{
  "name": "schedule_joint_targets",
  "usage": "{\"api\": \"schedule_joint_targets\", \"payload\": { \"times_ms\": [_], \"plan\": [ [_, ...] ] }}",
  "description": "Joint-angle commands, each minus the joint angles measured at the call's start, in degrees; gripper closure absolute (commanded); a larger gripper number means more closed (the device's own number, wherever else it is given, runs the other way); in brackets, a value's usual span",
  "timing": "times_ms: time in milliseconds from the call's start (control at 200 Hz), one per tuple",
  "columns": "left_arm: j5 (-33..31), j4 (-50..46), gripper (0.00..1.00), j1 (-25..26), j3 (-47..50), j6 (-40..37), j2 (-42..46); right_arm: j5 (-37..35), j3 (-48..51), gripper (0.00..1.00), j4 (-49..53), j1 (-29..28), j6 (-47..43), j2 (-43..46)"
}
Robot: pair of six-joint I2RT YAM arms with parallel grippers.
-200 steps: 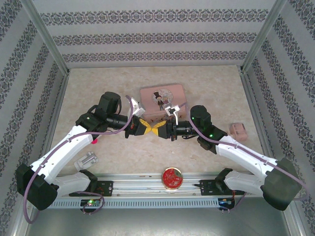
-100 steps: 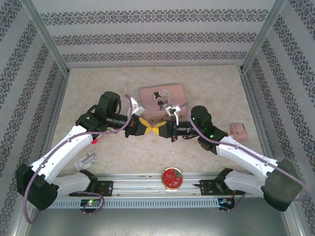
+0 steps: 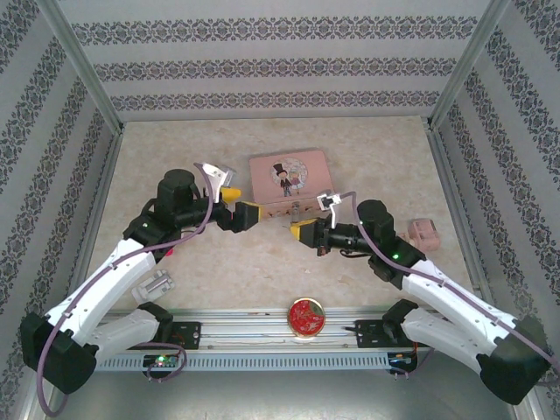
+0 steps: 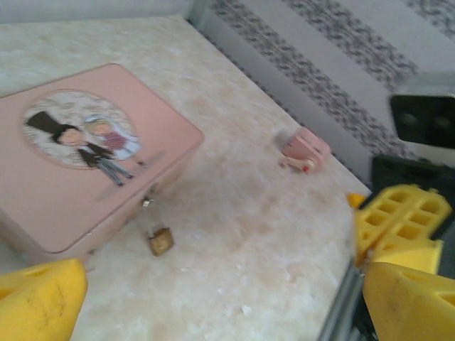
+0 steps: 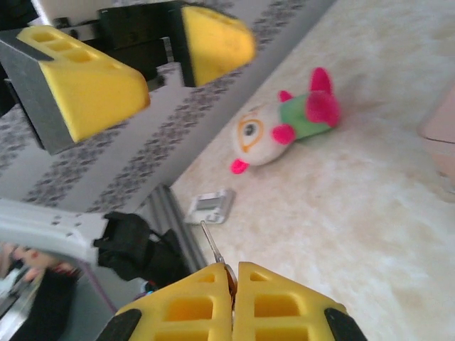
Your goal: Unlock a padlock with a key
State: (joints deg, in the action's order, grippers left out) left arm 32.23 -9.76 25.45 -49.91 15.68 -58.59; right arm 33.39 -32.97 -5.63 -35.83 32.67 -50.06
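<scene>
The pink tin box (image 3: 289, 178) lies flat on the table (image 3: 376, 149), its picture lid up, and everything else is placed from it. The padlock (image 4: 161, 241) sits at the foot of the box's front wall, touching the tabletop just in front of it. Its thin shackle rises toward the box's clasp, though the left wrist view is too blurred to say whether it passes through. The left gripper (image 3: 238, 203) hovers just off the box's front left corner, above the table, with its yellow fingers (image 4: 39, 302) spread wide and nothing between them. The right wrist view shows that same wide gap between the two pads of the left gripper (image 5: 149, 67). The right gripper (image 3: 303, 231) hangs just in front of the box's front edge, near the padlock but apart from it. Its jaws are pressed together on the key (image 5: 212, 245), whose thin silvery blade sticks out from between the fingertips (image 5: 206, 284) and points away from the box. Well to the left of the box lies a plush toy (image 5: 284, 128), white with pink and green parts, on its side. A small pink object (image 3: 424, 232) rests to the right of the box, well apart from it. A round red tin (image 3: 306, 317) sits well in front of the box, at the near rail.
</scene>
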Motion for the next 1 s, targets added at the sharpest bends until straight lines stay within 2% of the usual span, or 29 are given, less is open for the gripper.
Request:
{"api": "schedule_joint_targets", "payload": {
  "times_ms": [0, 190, 285, 360, 590, 994],
  "plan": [
    [-11.4, 7.5, 0.01, 1.6, 2.4, 7.7, -0.5, -11.7, -0.1, 1.00, 11.3, 0.6, 0.9, 2.7],
    [-28.5, 10.7, 0.02, 10.4, 6.0, 12.9, -5.2, -25.4, -0.1, 1.00, 23.2, 1.1, 4.3, 6.1],
    [-36.7, 12.3, 0.04, 15.5, 6.7, 14.6, -8.6, -29.5, 0.8, 1.00, 26.4, 1.2, 5.7, 7.3],
    [-40.6, 13.2, 0.04, 18.2, 6.4, 16.5, -12.6, -32.2, 1.5, 1.00, 28.3, 1.4, 7.0, 7.7],
    [-44.2, 17.5, 0.01, 21.2, 4.8, 26.1, -24.5, -40.5, 3.0, 1.00, 32.1, 1.3, 10.0, 5.9],
    [-46.9, 8.2, 0.00, 24.0, -6.8, 34.6, -40.1, -43.7, 5.6, 1.00, 31.3, 0.9, 13.7, 2.2]
  ]
}}
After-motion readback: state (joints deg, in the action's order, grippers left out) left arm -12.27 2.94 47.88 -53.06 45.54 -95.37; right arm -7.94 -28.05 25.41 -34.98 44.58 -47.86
